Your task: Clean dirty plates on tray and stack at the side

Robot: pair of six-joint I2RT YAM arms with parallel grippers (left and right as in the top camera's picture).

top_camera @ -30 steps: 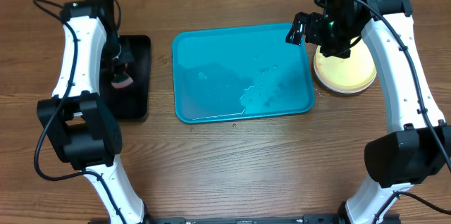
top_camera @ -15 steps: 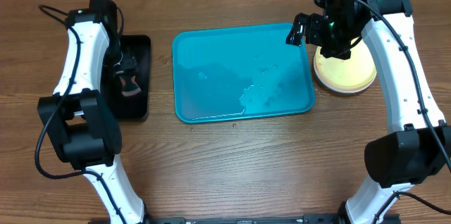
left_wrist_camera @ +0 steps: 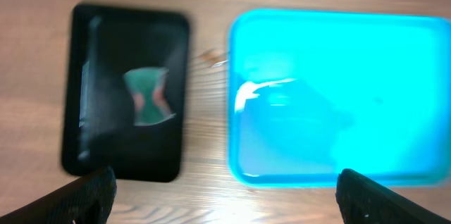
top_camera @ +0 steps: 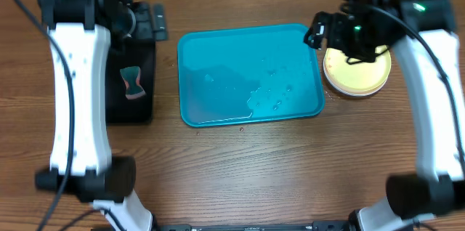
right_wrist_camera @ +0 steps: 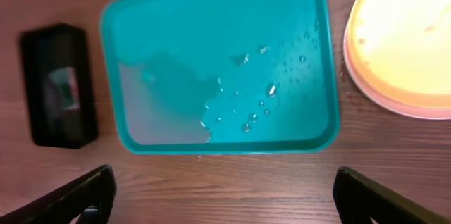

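— What's the tray (top_camera: 251, 75) like?
— Smooth turquoise plastic with rounded corners and a raised rim. Water beads inside. It sits mid-table (top_camera: 240, 165).
— And the plates (top_camera: 356, 75)?
— Round and stacked, yellow on top, just right of the tray. The right gripper (right_wrist_camera: 229, 199) hangs nearby, spread and empty. The left gripper (left_wrist_camera: 229, 196), likewise spread and empty, hangs near the black tray (left_wrist_camera: 127, 90).

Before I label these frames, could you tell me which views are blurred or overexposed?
Left wrist: blurred throughout, the tray showing a white glare patch; right wrist: fairly sharp, droplets crisp, but the plates are blown out; overhead: evenly lit, but both arms and grippers are blurred.
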